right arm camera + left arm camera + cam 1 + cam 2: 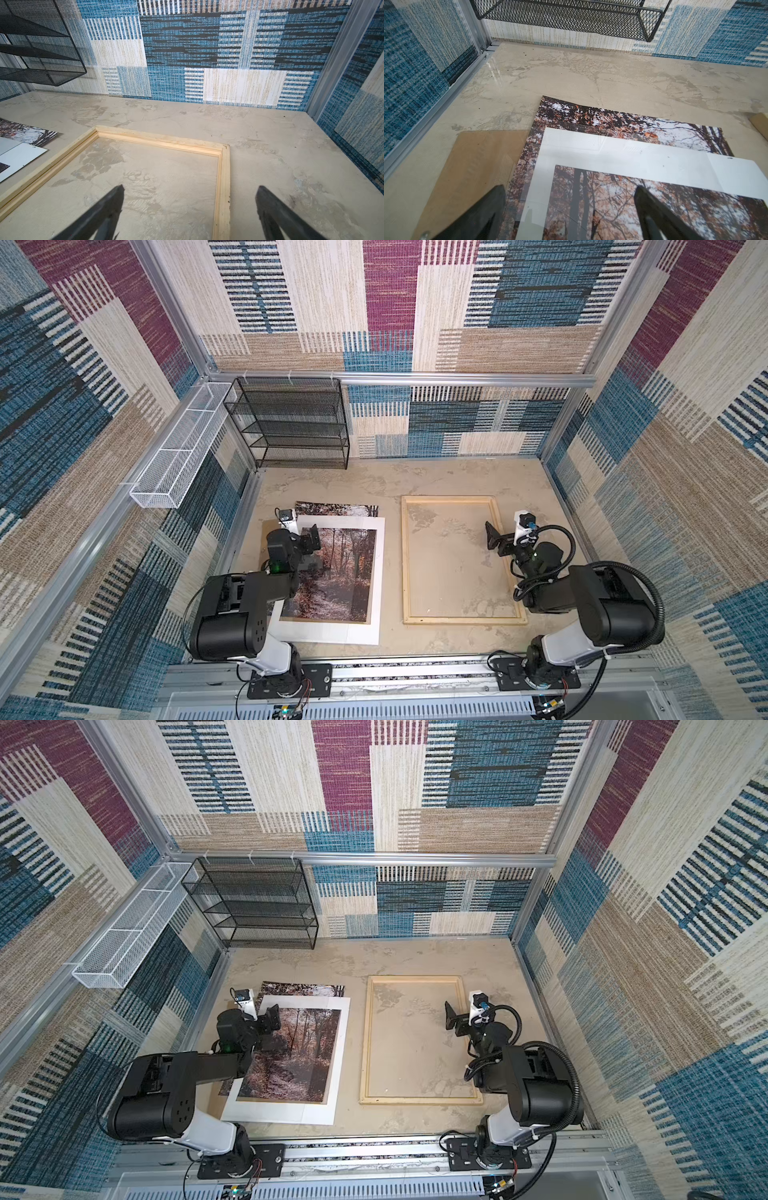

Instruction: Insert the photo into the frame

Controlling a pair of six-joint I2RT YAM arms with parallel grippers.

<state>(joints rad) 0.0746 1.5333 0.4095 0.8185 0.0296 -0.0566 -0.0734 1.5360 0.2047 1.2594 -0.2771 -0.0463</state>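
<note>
Freeing the photo
On the table (457,477), left of the empty wooden frame (463,619), slide the white mat (332,632) off, then pinch the photo (336,568) beneath by its exposed far edge, with left pincer (570,187) and right pincer (190,187) spread, empty.

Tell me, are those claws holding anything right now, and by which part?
Nothing is held. The left gripper hangs open above the photo, the right gripper open above the frame.

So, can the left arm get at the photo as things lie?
Probably only partly: the open left gripper hovers above the photo, but the white mat lies on it, covering much of its border.
</note>
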